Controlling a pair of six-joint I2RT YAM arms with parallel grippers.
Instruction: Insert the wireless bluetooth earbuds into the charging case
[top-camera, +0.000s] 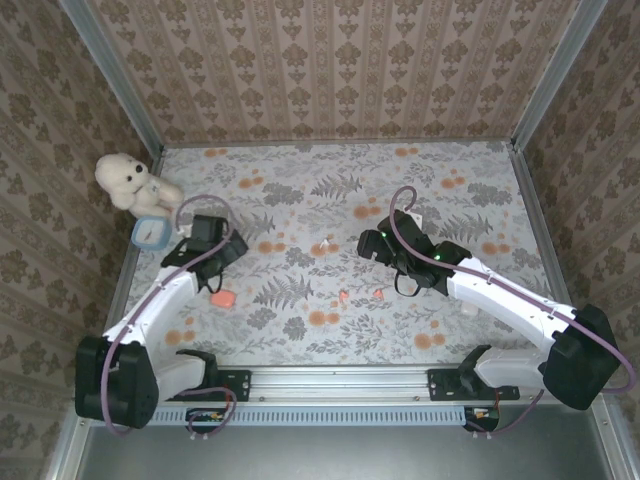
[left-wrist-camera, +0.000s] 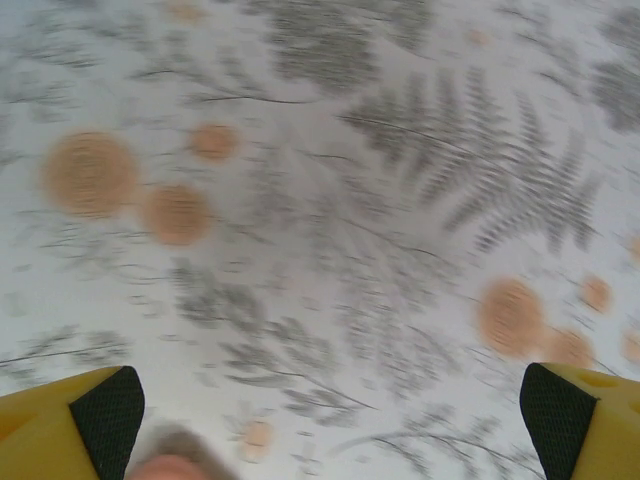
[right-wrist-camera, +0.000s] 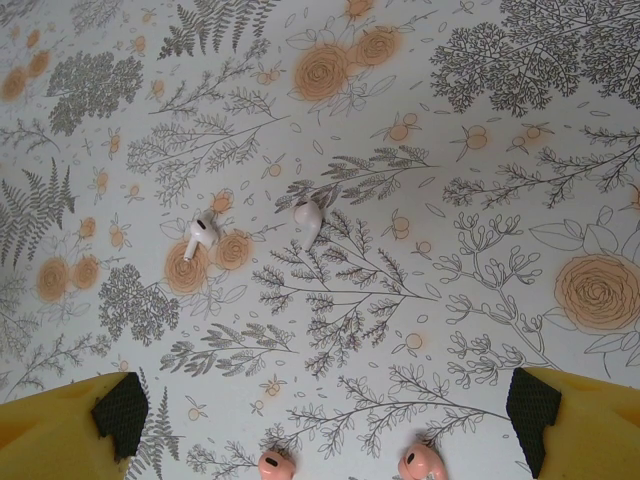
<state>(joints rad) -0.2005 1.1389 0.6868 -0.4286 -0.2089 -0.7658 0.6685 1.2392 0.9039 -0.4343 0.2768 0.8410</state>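
The top external view takes in the whole floral table. A rounded orange charging case is seen just to the near side of the left gripper. Two orange-red earbuds lie at mid-table, to the near left of the right gripper. A faint pale speck is seen to the left of that gripper, too small to be made out from above. A plush toy is seen at the far left corner, well apart from all of this.

The right wrist view supplies the detail lost from above. Two white earbuds are shown side by side on the cloth, ahead of the right gripper and clear of its fingertips. The orange-red pair is cut by the bottom edge, between the fingers. The fingers are spread wide and nothing is held.

The left wrist view is blurred. The left gripper is likewise spread wide with nothing between the pads. A soft orange-pink shape is seen at the bottom edge beside the left pad, but what it is cannot be told. No earbud is seated in the case.
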